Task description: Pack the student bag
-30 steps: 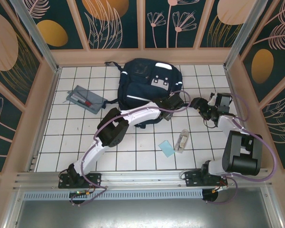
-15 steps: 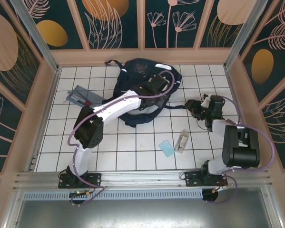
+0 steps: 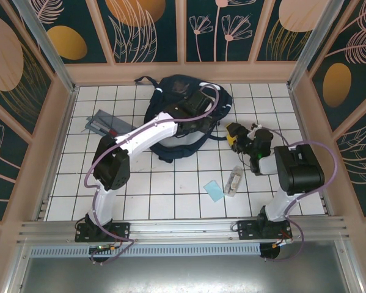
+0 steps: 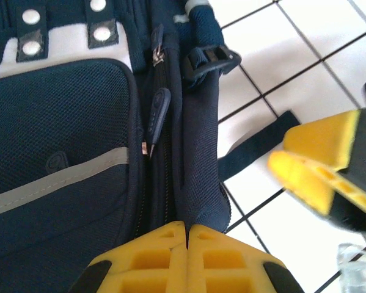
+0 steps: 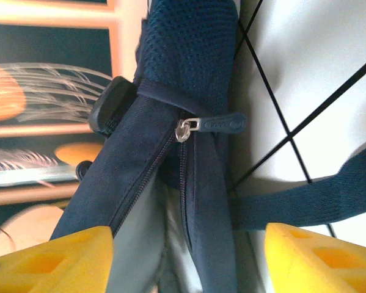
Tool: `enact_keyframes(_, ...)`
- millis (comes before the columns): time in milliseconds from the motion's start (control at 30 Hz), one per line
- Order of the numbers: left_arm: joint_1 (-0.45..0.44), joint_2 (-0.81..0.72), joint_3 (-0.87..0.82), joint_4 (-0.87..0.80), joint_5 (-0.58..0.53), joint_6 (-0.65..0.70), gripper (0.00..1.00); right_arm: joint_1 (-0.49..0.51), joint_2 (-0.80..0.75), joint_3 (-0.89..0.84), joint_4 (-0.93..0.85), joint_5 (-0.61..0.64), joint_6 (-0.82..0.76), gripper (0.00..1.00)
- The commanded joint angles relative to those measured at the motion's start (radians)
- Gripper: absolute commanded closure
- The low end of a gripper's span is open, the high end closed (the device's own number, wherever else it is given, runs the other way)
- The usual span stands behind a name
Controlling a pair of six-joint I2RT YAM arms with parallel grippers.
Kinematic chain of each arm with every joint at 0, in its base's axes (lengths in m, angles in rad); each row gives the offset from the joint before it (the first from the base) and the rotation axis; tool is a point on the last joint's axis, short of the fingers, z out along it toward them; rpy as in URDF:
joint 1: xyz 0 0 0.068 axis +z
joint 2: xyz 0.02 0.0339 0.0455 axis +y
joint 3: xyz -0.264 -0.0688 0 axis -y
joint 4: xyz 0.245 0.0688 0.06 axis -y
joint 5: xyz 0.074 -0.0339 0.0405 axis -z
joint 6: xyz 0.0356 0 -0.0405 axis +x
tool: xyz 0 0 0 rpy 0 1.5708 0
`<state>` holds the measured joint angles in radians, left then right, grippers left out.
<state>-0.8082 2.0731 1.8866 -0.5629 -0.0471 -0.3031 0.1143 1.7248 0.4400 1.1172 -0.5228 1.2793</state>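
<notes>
L gripper point(image 4: 187, 237) closed tight, student bag point(image 4: 60, 122) right ahead; R gripper point(image 5: 189, 256) spread wide, zip pull point(image 5: 222, 124) just ahead.

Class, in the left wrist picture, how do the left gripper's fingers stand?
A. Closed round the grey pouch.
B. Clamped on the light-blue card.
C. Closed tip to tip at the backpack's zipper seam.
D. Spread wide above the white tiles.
C: the left gripper has its yellow fingers meeting with no gap, right at the zipper seam of the student bag.
</notes>
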Motion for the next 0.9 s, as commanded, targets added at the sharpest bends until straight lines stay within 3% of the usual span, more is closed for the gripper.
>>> enact_keyframes(0, 0.0, -0.038, 0.071, 0.108, 0.067, -0.055, 1.0, 0.04, 0.076, -0.032, 0.331, 0.148, 0.236, 0.3)
enact_keyframes(233, 0.001, -0.051, 0.089, 0.14, 0.133, -0.095, 1.0, 0.062, 0.221, 0.02, 0.566, 0.244, 0.372, 0.29)
enact_keyframes(567, 0.0, -0.093, 0.007, 0.208, 0.196, -0.144, 1.0, 0.112, 0.328, 0.148, 0.584, 0.293, 0.434, 0.27)
enact_keyframes(867, 0.001, -0.107, 0.001, 0.234, 0.207, -0.152, 1.0, 0.145, 0.406, 0.122, 0.587, 0.349, 0.497, 0.19)
